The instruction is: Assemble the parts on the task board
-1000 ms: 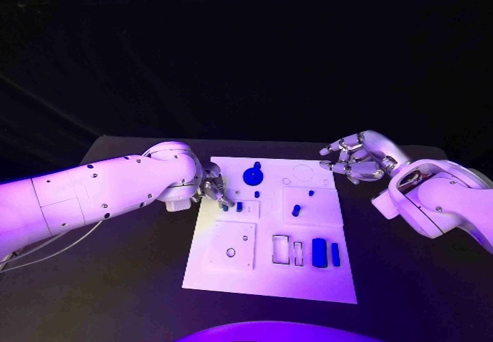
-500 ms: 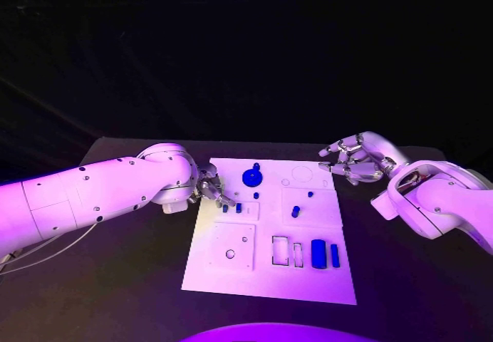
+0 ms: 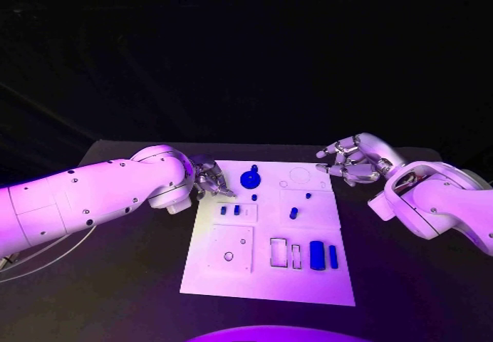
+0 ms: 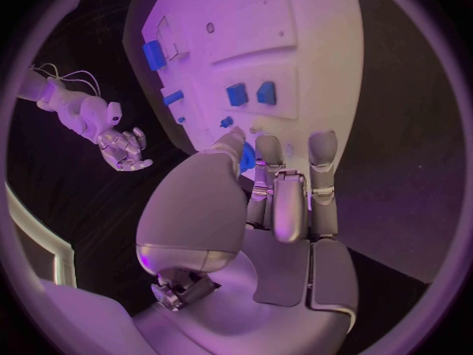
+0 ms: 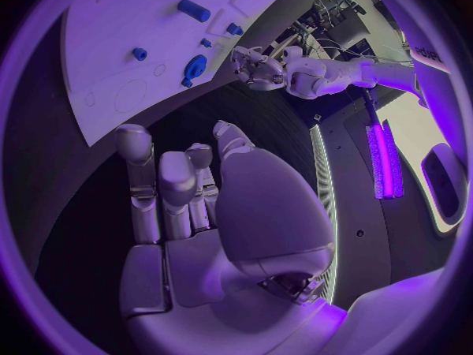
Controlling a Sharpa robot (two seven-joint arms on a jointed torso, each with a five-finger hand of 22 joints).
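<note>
The white task board [image 3: 231, 274] lies in the middle of the table. My left hand [image 3: 213, 178] hovers at its far left corner, fingers apart, holding nothing. Just ahead of it stands a round blue knob part [image 3: 251, 177]. Two small blue parts [image 3: 229, 210] sit side by side nearer me, and they also face the left hand [image 4: 281, 205] as the small blue pair [image 4: 251, 94]. My right hand [image 3: 349, 160] hangs off the board's far right corner, fingers loosely bent and empty. From the right hand [image 5: 188, 205] the knob [image 5: 194, 67] is fully visible.
Other blue parts on the board: a short peg [image 3: 293, 212], two tiny pegs [image 3: 308, 194], and two upright bars [image 3: 316, 255] beside empty rectangular slots [image 3: 278, 251]. A square plate with a hole [image 3: 232, 248] lies near left. Bare black table [image 3: 123, 285] surrounds the board.
My left hand has pulled back from the two small blue parts toward the board's far left corner. A second small part still shows beside the first. The right hand has stayed put.
</note>
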